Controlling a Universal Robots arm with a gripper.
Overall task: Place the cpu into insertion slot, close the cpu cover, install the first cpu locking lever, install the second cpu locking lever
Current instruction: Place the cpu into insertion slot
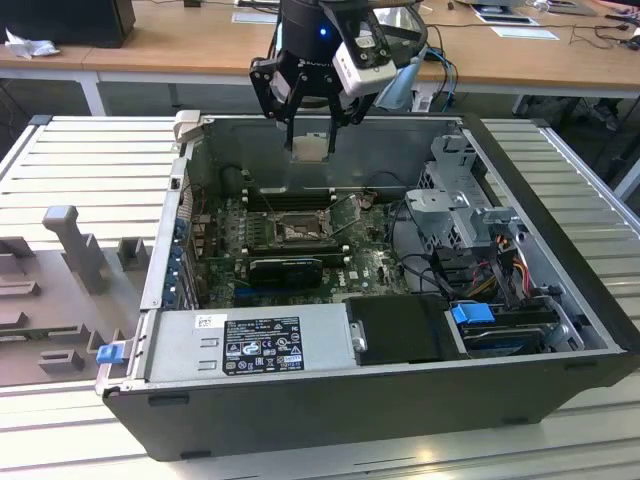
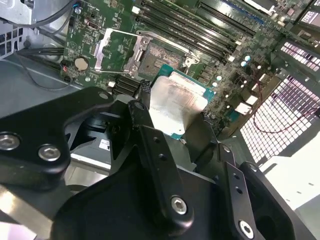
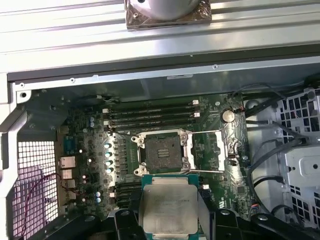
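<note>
You have the open computer case (image 1: 400,400) lying on its side, well below the jaws, with its green motherboard (image 1: 370,265) facing up inside it. The gripper (image 1: 312,140) hangs above the case, over its motherboard (clear of the metal, touching nothing there).

Beneath the jaws and well apart from them sits the insertion slot (image 3: 163,152), a dark square frame with a grey centre. Nothing is in it; you can see its bare contact field in both wrist views. Just beside the slot, the cpu cover (image 3: 220,150) is swung open, its silver frame off the socket with green board showing through its cut-out middle.

Smallest of all is the cpu (image 3: 169,209), and it is between your jaws. They are closed in to the chip's width, one finger (image 2: 142,102) against each of two opposite edges. The chip is held flat with its silvery face turned up toward the wrist cameras, high above the board.
</note>
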